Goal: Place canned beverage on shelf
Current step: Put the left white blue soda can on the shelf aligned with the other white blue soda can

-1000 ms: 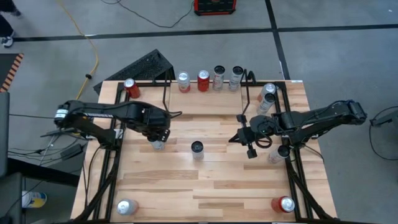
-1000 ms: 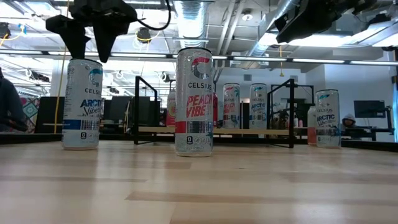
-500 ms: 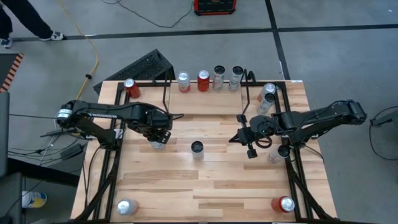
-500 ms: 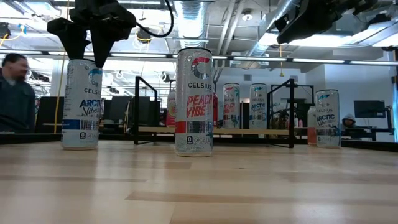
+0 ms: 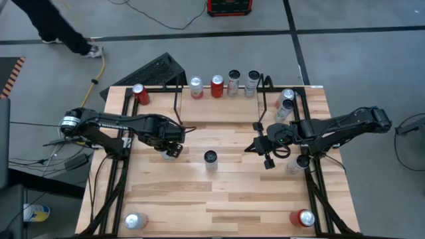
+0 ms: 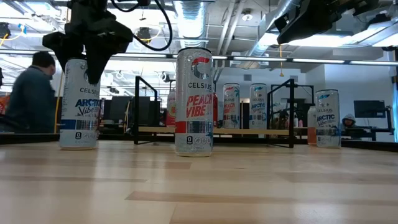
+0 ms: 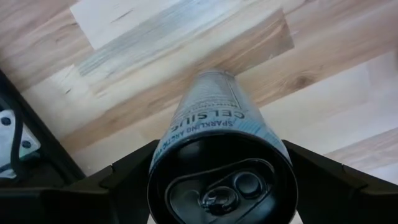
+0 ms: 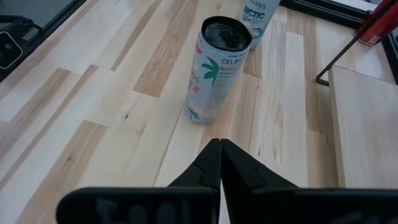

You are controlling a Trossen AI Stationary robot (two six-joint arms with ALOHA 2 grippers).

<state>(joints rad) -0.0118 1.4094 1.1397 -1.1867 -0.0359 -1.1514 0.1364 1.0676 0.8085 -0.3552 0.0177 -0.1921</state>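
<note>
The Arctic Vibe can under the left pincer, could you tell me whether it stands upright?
Upright: the Arctic Vibe can stands flat on its base, with the left pincer around its top.

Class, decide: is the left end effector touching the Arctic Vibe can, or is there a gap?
Touching. In the left wrist view both fingers sit at the sides of the Arctic Vibe can; the low view shows the left end effector part open around its top.

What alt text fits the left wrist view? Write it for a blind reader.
A tall silver Celsius can stands on the pale wooden tabletop, seen from above its dark pull-tab lid, with the left gripper part open around its top, one dark finger on each side.
</note>
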